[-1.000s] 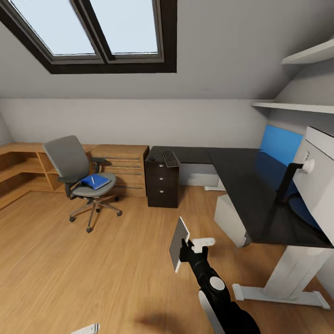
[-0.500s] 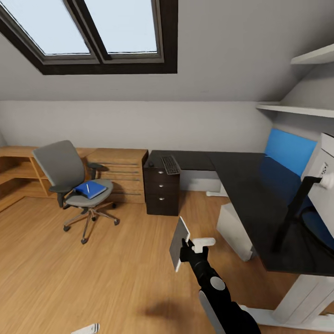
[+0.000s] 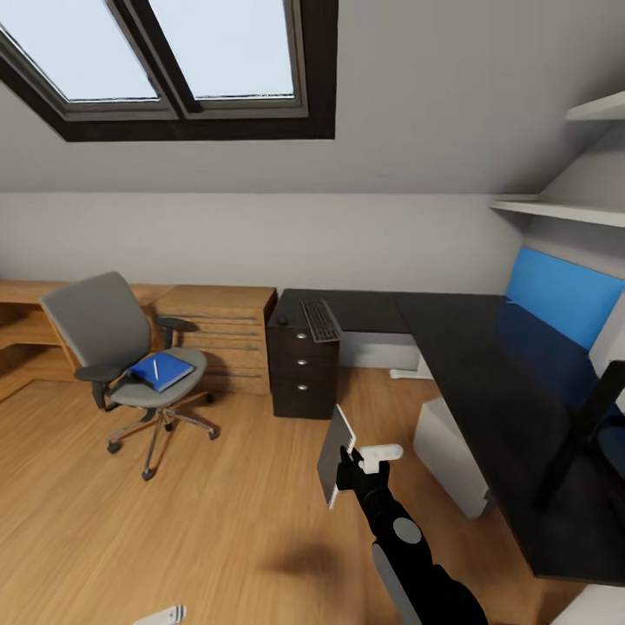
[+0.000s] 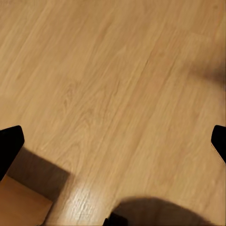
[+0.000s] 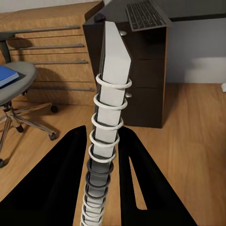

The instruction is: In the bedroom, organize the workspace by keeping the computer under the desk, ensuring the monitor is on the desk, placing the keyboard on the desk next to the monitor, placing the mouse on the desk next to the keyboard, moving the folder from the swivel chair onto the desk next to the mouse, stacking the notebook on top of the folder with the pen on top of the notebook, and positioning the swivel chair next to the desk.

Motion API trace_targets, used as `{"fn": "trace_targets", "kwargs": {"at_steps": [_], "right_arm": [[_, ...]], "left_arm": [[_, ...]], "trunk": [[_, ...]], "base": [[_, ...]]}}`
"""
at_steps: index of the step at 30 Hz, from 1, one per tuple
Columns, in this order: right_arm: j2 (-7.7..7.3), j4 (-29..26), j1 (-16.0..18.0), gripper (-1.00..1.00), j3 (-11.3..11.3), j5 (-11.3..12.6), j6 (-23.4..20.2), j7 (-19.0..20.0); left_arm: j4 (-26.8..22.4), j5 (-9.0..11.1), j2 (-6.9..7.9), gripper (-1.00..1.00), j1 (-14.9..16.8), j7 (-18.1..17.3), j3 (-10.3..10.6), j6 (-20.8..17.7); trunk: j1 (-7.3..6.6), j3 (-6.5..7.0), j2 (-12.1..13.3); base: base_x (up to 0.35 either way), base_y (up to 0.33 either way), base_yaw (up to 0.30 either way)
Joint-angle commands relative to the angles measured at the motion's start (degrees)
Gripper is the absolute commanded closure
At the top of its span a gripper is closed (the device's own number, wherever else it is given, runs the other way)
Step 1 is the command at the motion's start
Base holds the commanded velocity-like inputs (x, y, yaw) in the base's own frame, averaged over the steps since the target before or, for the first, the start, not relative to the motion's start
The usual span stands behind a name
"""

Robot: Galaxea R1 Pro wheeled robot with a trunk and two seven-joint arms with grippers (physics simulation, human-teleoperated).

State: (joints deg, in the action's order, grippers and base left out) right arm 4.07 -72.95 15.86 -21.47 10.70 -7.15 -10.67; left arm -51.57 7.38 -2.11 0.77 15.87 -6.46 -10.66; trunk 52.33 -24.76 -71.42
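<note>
My right gripper [image 3: 351, 463] is shut on the notebook [image 3: 335, 455], held upright on edge above the floor; its white spiral binding [image 5: 109, 123] runs between the black fingers [image 5: 61, 179]. The swivel chair [image 3: 104, 325] stands at the left with the blue folder [image 3: 161, 371] and the pen [image 3: 155, 368] on its seat. The keyboard [image 3: 320, 319] lies on the black top above the drawer unit [image 3: 302, 365]. The desk [image 3: 486, 365] stretches to the right, where the monitor's black stem [image 3: 590, 425] shows. My left gripper [image 4: 113, 146] is open over bare floor.
A pale box [image 3: 451, 451], probably the computer, sits under the desk. Low light-wood shelving and drawers [image 3: 217, 325] line the back wall behind the chair. A blue panel [image 3: 564, 304] backs the desk. Wood floor [image 3: 217, 521] lies open between me and the chair.
The camera has moved, shifting the whole view: the chair sits further left, and the monitor has slid out at the right. The right gripper still holds the notebook the same way.
</note>
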Motion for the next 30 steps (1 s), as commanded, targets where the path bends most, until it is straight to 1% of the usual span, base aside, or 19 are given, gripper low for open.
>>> {"fn": "trace_targets", "kwargs": {"at_steps": [1, 9, 30], "right_arm": [[-0.02, -0.09, 0.05, 1.00, -0.13, 0.40, -0.24, -0.32], [-0.02, -0.17, 0.03, 1.00, -0.15, 0.38, -0.24, -0.35], [-0.02, -0.26, -0.07, 1.00, -0.06, 0.31, -0.24, -0.34]], "left_arm": [[-0.11, 0.57, -0.02, -1.00, 0.02, 0.22, -0.04, -0.18], [-0.19, 0.62, -0.09, -1.00, 0.02, 0.20, -0.10, 0.15], [-0.18, 0.45, -0.17, -1.00, 0.02, 0.52, -0.13, 0.16]], "trunk": [[-0.19, 0.12, 0.38], [-1.95, 1.56, 3.59], [-6.56, 5.33, 12.01]], "base": [[0.275, 0.033, 0.000], [0.263, 0.006, 0.000], [0.340, 0.000, 0.000]]}}
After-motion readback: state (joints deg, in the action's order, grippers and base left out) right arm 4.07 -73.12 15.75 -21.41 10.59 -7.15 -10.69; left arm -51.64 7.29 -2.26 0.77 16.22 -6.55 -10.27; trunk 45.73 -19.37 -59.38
